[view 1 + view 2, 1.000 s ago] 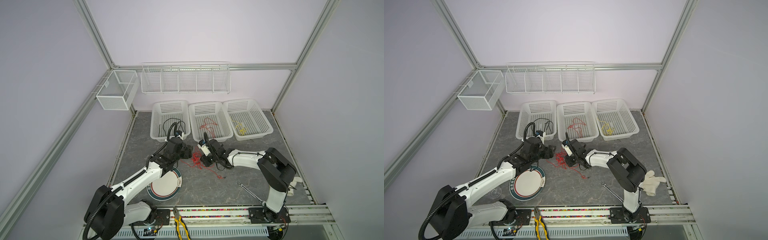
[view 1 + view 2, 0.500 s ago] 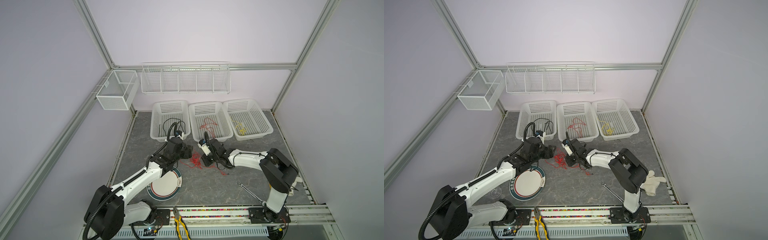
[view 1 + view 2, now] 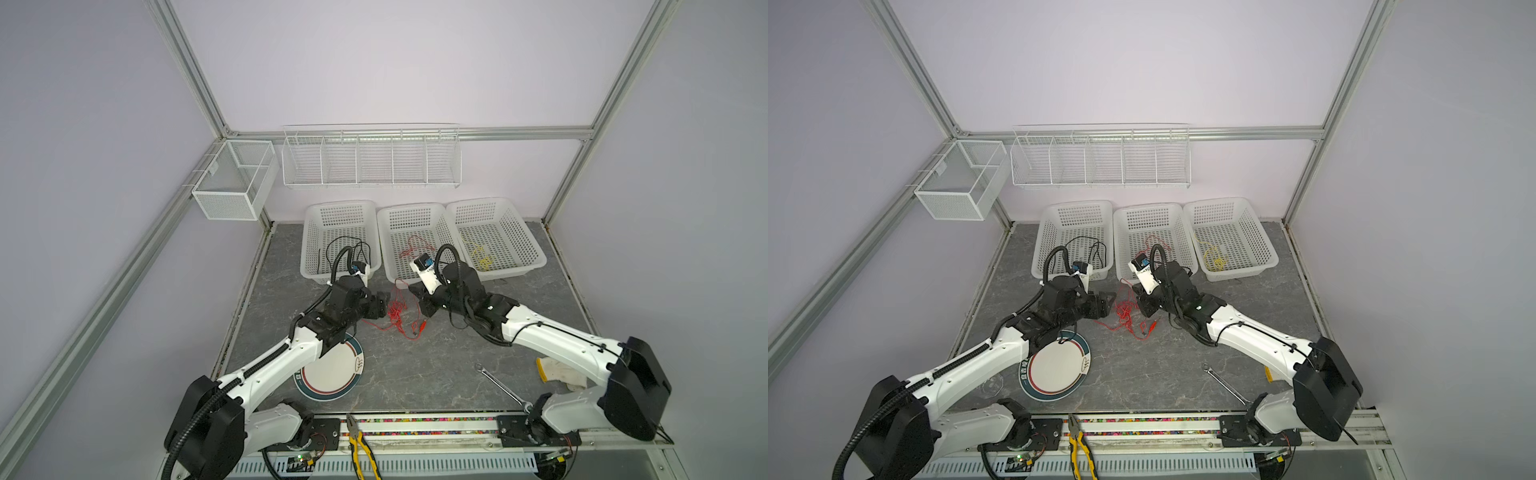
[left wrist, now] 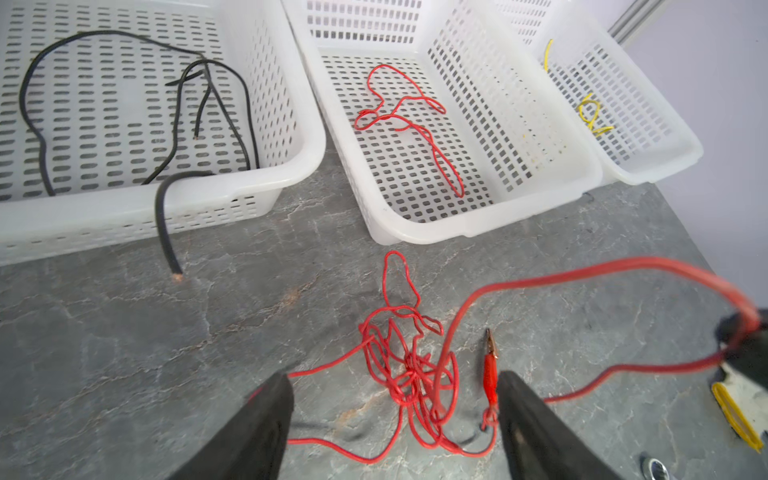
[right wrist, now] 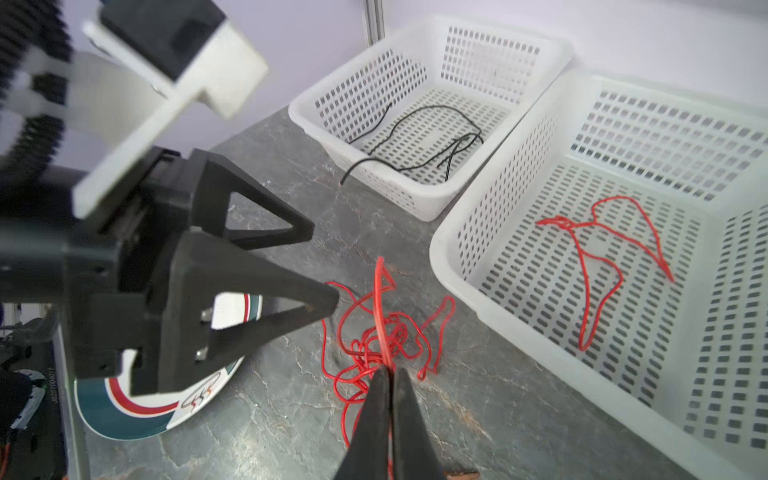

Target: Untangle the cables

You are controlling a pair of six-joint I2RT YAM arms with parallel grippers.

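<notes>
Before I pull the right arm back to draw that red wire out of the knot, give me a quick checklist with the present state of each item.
1. Right pincer shut on a red strand: ok.
2. Left pincer open and holding nothing: ok.
3. Red tangle lying on the table, between both pincers: ok.
4. Held strand free of the knot's loops: cannot tell; it runs into the clump.
5. Clip end clear of the left pincer's finger: cannot tell; it lies right beside it.
6. Black cable fully inside its basket: not ok; one end hangs out over the rim.
</notes>
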